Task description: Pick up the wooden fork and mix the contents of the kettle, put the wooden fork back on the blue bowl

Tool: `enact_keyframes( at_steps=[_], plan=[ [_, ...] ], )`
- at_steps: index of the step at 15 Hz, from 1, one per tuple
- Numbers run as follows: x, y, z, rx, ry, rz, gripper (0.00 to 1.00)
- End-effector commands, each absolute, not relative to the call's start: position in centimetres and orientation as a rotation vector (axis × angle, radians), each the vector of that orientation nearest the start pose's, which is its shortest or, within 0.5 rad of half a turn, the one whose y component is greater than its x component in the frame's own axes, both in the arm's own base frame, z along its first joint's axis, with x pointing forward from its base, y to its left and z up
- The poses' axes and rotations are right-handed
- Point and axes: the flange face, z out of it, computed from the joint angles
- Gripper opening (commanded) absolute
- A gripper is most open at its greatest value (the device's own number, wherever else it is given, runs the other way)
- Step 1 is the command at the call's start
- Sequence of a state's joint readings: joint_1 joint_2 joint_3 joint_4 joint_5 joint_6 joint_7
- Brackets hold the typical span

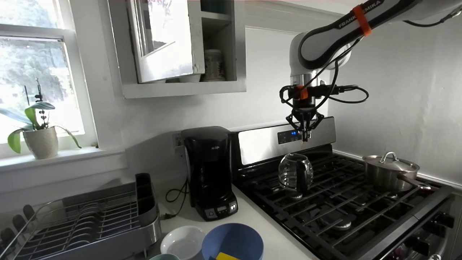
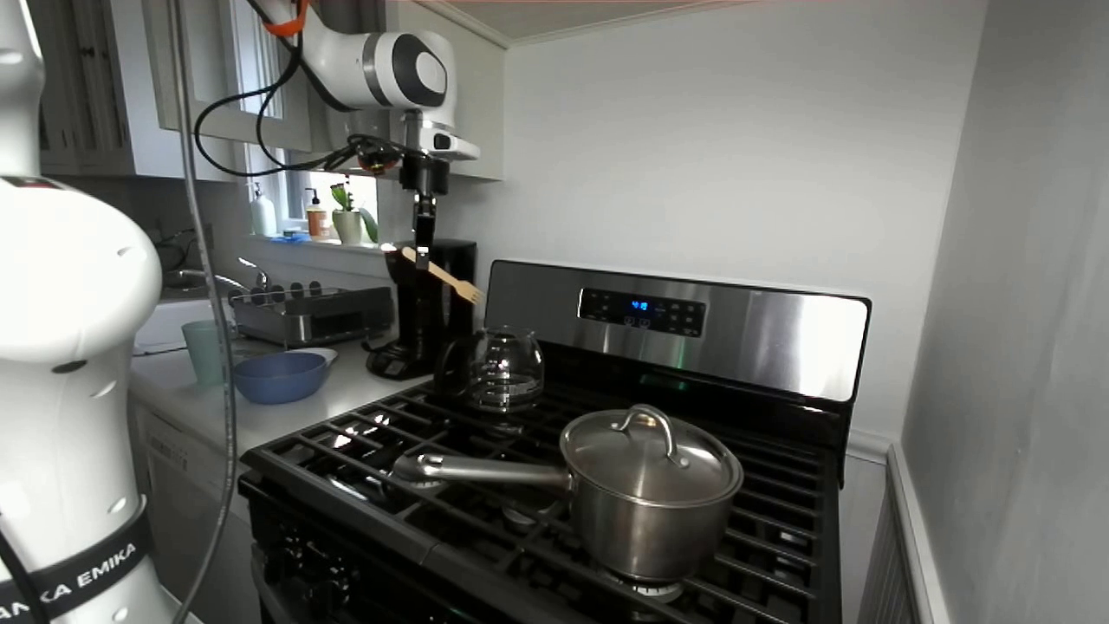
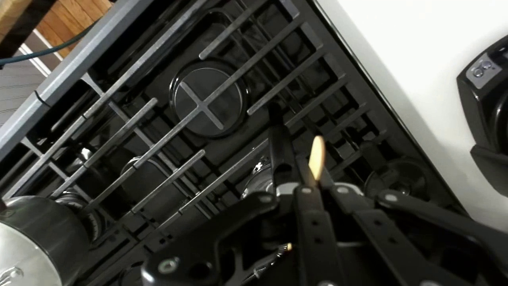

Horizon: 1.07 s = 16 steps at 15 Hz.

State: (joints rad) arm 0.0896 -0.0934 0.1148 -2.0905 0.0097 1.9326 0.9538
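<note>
My gripper (image 1: 305, 136) is shut on the wooden fork (image 2: 446, 277), gripping its handle above the back of the stove. In an exterior view the fork slants down from the fingers (image 2: 422, 258), tines lowest. In the wrist view the fingers (image 3: 316, 176) pinch it and its pale handle end (image 3: 317, 155) sticks out. No rounded steel kettle shows in any view. A clear glass pot (image 1: 288, 173) with a black handle stands on the stove below the fork, apart from it; it also shows in an exterior view (image 2: 507, 373). The blue bowl (image 1: 234, 236) stands on the counter with something yellow in it.
A lidded steel saucepan (image 2: 650, 511) stands on the stove grates, its long handle sticking out. The black coffee maker (image 1: 209, 169) stands on the counter beside the stove. A white dish (image 1: 183, 241) and a dish rack (image 1: 94, 224) are near the blue bowl. A cabinet door (image 1: 166, 39) hangs open.
</note>
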Motion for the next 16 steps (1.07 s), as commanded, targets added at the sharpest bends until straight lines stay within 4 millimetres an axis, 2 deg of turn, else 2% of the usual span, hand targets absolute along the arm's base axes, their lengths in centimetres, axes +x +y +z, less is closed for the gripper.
enact_keyframes(
  at_steps=[1, 10, 16],
  plan=[
    [52.0, 10.0, 44.5, -2.882, 1.196, 0.090, 0.01],
    [54.7, 6.3, 39.8, -2.785, 1.275, 0.105, 0.01],
    [55.5, 3.9, 37.4, -2.707, 1.320, 0.162, 0.01]
  ],
)
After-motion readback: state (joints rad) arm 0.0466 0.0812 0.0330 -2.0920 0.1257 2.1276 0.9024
